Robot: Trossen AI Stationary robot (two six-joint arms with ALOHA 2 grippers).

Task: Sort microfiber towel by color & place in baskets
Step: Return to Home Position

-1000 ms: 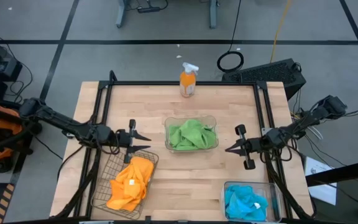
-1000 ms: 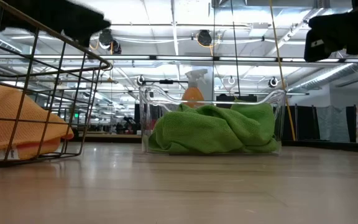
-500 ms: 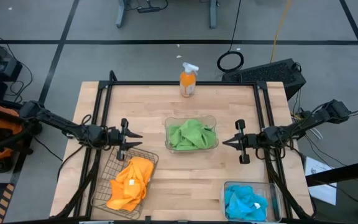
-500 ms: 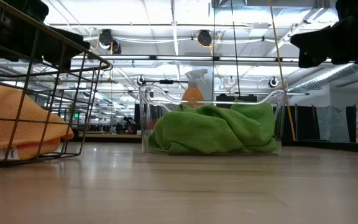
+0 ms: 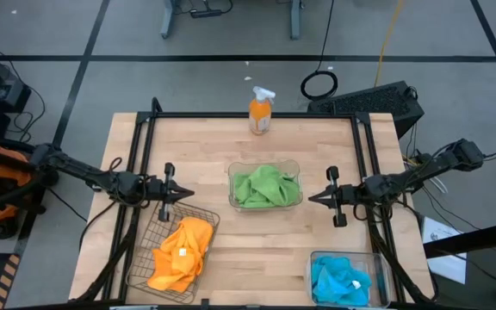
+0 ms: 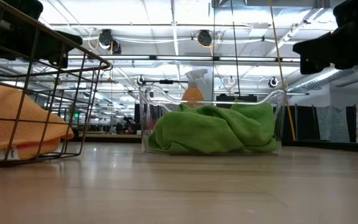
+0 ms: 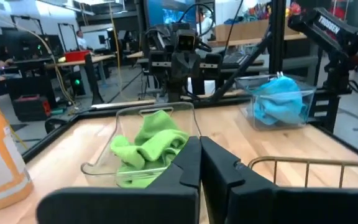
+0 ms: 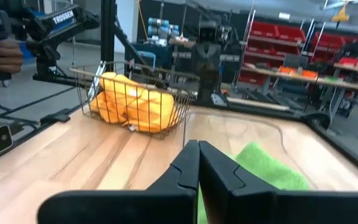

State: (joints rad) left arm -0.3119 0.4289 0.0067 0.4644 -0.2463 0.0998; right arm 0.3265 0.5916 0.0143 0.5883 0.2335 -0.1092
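Green towels (image 5: 266, 187) fill the clear plastic basket (image 5: 264, 165) at the table's middle; they also show in the low view (image 6: 213, 129) and left wrist view (image 7: 148, 146). Orange-yellow towels (image 5: 181, 253) lie in the wire mesh basket (image 5: 147, 239) at the near left. Sky blue towels (image 5: 338, 281) sit in a clear basket (image 5: 377, 265) at the near right. My left gripper (image 5: 185, 194) hovers shut, left of the green basket, above the wire basket's far edge. My right gripper (image 5: 311, 197) hovers shut, right of the green basket. Neither holds anything.
An orange spray bottle (image 5: 260, 112) with a white trigger stands near the far edge, behind the green basket. Black frame rails (image 5: 141, 146) run along the table's left, far and right sides. Bare wood (image 5: 257, 245) lies between the near baskets.
My left gripper has drawn back toward the table's left and slightly toward the far edge, away from the wire basket. My right gripper has shifted a little toward the far edge. The towels and baskets have stayed put.
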